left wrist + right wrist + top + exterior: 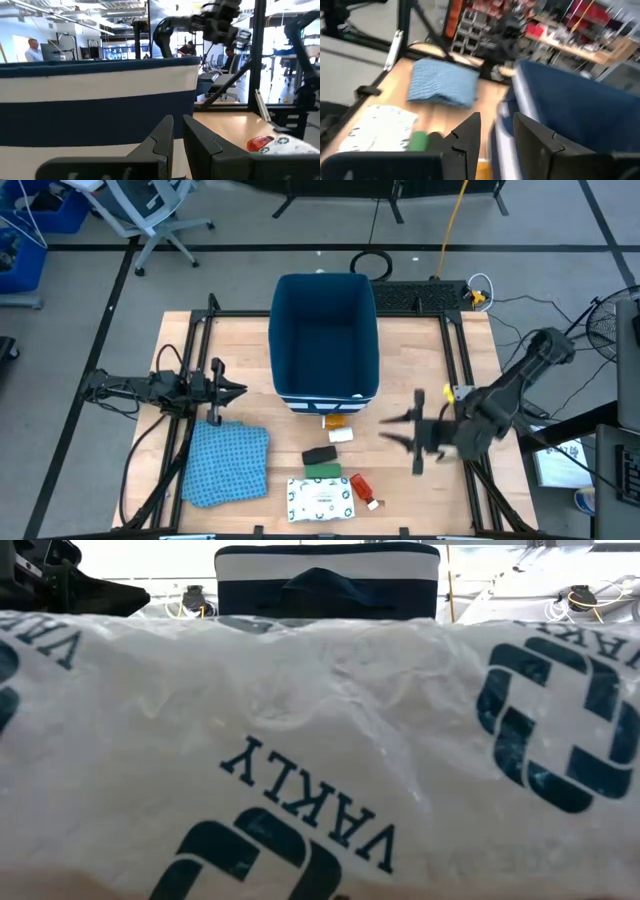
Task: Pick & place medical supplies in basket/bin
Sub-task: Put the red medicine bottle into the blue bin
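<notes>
The deep dark-blue bin (325, 335) stands at the table's far middle, with a white stripe at its base (95, 100). Near it lie an orange piece (333, 420), a white piece (341, 436), a black block (318, 455), a green block (322, 471), a red white-capped tube (362, 488) and the flat green-printed packet (322, 500). The packet (320, 770) fills the low view. My left gripper (238, 390) hovers left of the bin, its fingers a narrow gap apart. My right gripper (390, 430) is open, right of the white piece, pointing left.
A blue patterned cloth (225, 463) lies bunched at the near left, beside the packet. Black frame rails (460, 370) run along the table's left and right sides. Bare wood shows right of the items, under the right arm. People stand in the room beyond the table.
</notes>
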Robot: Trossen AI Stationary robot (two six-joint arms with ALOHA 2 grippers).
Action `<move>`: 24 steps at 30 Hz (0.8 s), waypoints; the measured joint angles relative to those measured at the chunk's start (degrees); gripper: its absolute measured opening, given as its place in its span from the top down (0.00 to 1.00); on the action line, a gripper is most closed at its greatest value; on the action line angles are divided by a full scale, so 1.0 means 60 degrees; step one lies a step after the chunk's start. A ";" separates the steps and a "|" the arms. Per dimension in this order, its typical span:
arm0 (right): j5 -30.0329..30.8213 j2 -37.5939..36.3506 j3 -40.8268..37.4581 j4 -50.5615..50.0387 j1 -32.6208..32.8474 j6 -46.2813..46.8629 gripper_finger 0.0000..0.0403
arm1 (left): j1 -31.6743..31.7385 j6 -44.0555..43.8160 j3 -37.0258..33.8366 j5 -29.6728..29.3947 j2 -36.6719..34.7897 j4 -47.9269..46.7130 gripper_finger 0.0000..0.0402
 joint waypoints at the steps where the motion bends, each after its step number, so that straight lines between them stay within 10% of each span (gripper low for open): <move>1: 0.0013 0.0342 0.0234 -0.0169 0.0134 0.0341 0.72 | 0.0003 0.0085 0.0000 -0.0003 0.0000 -0.0004 0.90; 9: -0.0141 0.2533 0.1376 -0.1201 0.1077 0.3839 0.73 | 0.0000 0.0135 0.0000 -0.0528 -0.0003 0.0010 0.90; 24: -0.3445 0.5094 0.1436 -0.2498 0.0840 1.1132 0.68 | 0.0000 0.0176 0.0000 -0.0851 0.0000 0.0293 0.90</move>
